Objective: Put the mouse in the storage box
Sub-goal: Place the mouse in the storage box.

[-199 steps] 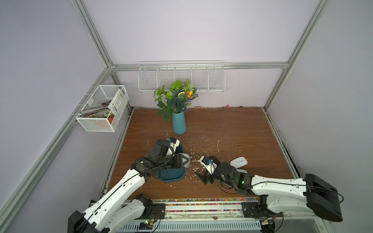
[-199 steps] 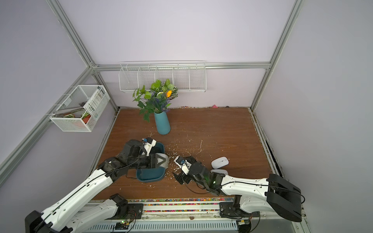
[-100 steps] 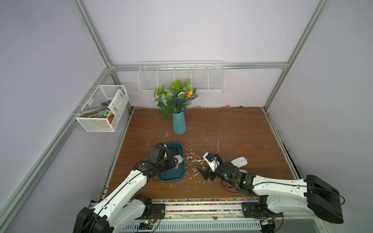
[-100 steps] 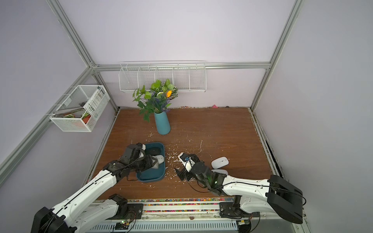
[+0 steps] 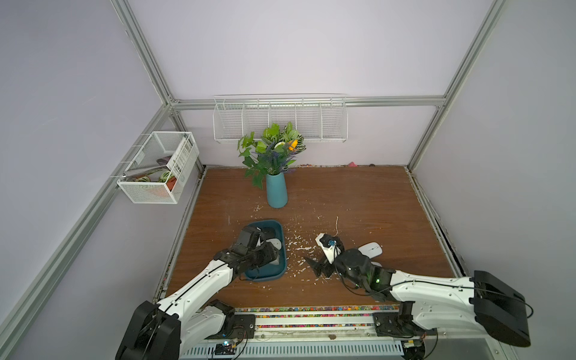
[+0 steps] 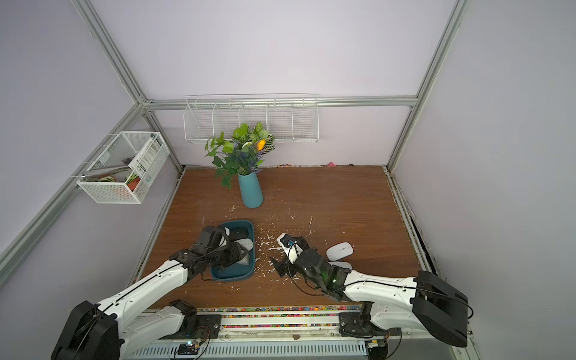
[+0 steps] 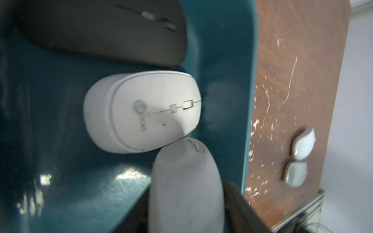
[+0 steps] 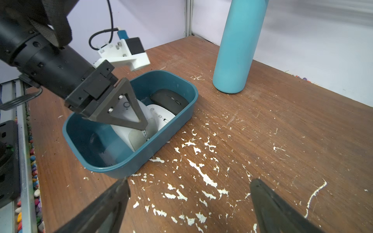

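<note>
The dark teal storage box [image 5: 265,222] [image 6: 237,222] [image 8: 193,94] sits on the wooden table near its left front. A black mouse [image 7: 105,30] [image 8: 169,100] and a white mouse [image 7: 141,113] [image 8: 160,118] lie inside it. My left gripper [image 5: 274,255] [image 7: 187,201] is down in the box with a pale grey mouse [image 7: 185,181] [image 8: 123,131] between its jaws. That mouse rests in the box with its nose against the white one, and the jaws are open beside it. My right gripper [image 5: 318,268] [image 8: 189,181] hangs open and empty over the table right of the box.
Two more white mice [image 5: 370,250] [image 7: 295,174] lie on the table to the right, behind my right arm. A tall teal vase [image 5: 276,190] [image 8: 238,50] of flowers stands behind the box. White flakes litter the wood. Wire baskets [image 5: 280,118] hang on the walls.
My left gripper came down from above the box into it with the grey mouse, and its jaws have spread. The right gripper shifted only slightly.
</note>
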Motion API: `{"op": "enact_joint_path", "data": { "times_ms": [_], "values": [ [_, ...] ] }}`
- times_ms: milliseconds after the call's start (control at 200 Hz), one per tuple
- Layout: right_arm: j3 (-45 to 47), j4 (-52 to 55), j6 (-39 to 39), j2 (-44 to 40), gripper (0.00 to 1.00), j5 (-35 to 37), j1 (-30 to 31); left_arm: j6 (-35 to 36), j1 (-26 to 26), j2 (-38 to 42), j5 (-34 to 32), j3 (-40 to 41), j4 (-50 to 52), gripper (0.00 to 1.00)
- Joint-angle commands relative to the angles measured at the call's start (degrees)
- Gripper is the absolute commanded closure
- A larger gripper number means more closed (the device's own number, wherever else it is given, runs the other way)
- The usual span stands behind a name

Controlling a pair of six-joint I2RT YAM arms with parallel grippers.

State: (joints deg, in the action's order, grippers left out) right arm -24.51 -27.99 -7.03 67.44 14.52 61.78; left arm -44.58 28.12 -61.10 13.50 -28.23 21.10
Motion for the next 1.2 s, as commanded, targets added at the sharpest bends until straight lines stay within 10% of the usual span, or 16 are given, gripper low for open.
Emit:
{"op": "enact_joint_path", "data": {
  "times_ms": [0, 420, 790, 1195],
  "values": [
    [0.74, -1.98, -1.28, 0.49, 0.02, -0.9, -0.52, -1.31, -0.34, 1.45, -5.65, -1.78, 5.62, 0.33],
    [-0.51, 1.27, -8.8, 0.96, 0.02, 1.17, -4.64, -6.14, -0.29, 9.22, -20.83, -8.8, 20.54, 0.24],
    [-19.02, 66.93, -51.34, 1.41, 0.02, 21.63, -23.16, 7.47, -0.35, 12.81, -14.19, -17.76, 21.58, 0.24],
    [-16.94, 70.47, -58.85, 3.03, 0.02, 13.75, -30.6, 9.9, -0.35, 10.72, -10.38, -16.88, 18.99, 0.24]
  ]
}}
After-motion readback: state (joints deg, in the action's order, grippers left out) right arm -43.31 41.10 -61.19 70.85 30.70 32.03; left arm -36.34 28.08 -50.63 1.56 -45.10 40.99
